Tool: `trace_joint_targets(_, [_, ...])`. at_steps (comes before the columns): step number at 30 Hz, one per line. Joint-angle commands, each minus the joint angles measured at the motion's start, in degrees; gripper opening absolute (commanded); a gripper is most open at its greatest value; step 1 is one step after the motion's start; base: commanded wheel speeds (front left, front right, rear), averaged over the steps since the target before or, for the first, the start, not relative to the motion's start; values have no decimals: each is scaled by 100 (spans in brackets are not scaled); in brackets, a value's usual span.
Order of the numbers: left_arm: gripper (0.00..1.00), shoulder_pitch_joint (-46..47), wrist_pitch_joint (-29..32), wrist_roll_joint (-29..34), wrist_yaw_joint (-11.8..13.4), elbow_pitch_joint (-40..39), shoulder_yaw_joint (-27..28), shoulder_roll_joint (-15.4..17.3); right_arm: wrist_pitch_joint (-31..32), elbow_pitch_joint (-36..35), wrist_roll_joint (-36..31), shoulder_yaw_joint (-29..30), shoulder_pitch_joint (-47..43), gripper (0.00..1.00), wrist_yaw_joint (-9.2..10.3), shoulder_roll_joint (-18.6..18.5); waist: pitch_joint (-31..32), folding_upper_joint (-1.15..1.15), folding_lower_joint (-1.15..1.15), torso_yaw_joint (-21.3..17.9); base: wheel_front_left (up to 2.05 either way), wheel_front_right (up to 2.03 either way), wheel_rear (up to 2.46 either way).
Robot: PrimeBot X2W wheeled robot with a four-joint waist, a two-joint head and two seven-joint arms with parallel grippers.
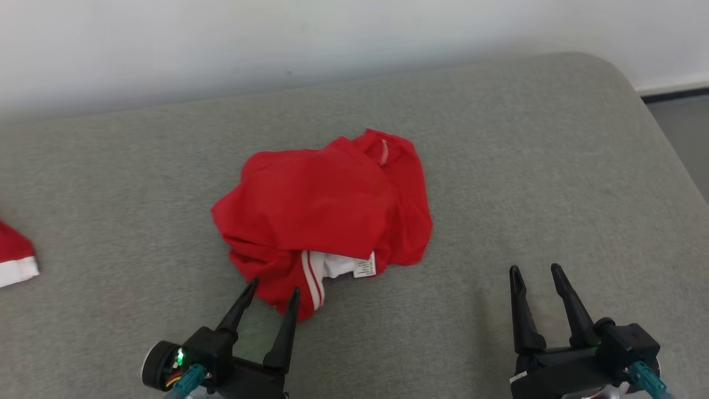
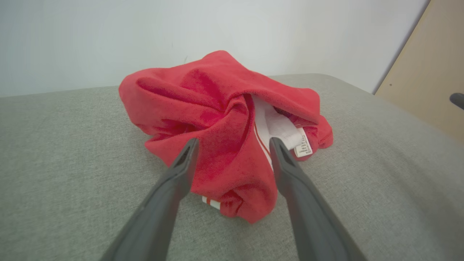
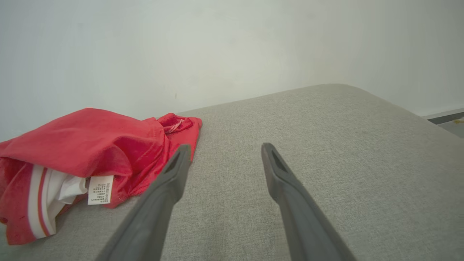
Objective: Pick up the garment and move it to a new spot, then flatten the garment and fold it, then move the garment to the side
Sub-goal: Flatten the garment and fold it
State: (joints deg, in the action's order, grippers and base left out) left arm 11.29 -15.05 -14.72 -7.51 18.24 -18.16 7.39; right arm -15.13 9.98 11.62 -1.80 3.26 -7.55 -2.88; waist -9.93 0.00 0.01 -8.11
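A crumpled red garment with white stripes, a white lining and a small label lies bunched in the middle of the grey padded surface. My left gripper is open at the heap's near edge, its fingers straddling the lowest red fold. In the left wrist view the garment bulges between and beyond the open gripper. My right gripper stands open over bare surface, to the right of the heap and apart from it. In the right wrist view the garment lies left of the open gripper.
Another red piece of cloth with a white band pokes in at the left edge. A pale wall rises behind the surface. The surface's rounded corner is at the right, with dark floor beyond. A tan panel stands at the right.
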Motion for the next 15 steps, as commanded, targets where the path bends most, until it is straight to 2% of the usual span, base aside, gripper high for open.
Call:
trace_joint_targets(1, [100,127,-16,-89,4,84,-25,26,-6,-19,81,-4,65,100,13,2,-298,0,-1,-332,0,0,0])
trace_joint_targets(4, [100,250,-16,-79,4,434,-57,70,-6,-7,128,-24,114,100,13,2,-357,0,-1,-474,0,0,0])
trace_joint_targets(10, [100,455,-16,-155,4,965,-54,50,-6,15,147,-31,124,100,13,2,-353,0,-1,-521,0,0,0])
trace_joint_targets(11, [83,506,-16,-179,4,1058,-64,43,-6,12,141,-21,120,100,13,1,-346,0,-1,-513,0,0,0])
trace_joint_targets(12, [49,564,-16,-198,4,1134,-90,32,-6,8,130,3,111,100,13,1,-331,0,-1,-492,0,0,0])
trace_joint_targets(13, [27,608,-16,-217,4,1194,-91,23,-5,2,112,14,98,100,13,0,-324,0,-1,-465,0,0,0])
trace_joint_targets(14, [0,647,-16,-244,4,1233,-87,17,-6,-2,91,31,82,100,13,1,-309,0,-1,-429,0,0,0])
trace_joint_targets(15, [0,670,-16,-261,4,1260,-102,11,-6,-10,77,49,61,100,13,2,-296,0,-1,-388,0,0,0])
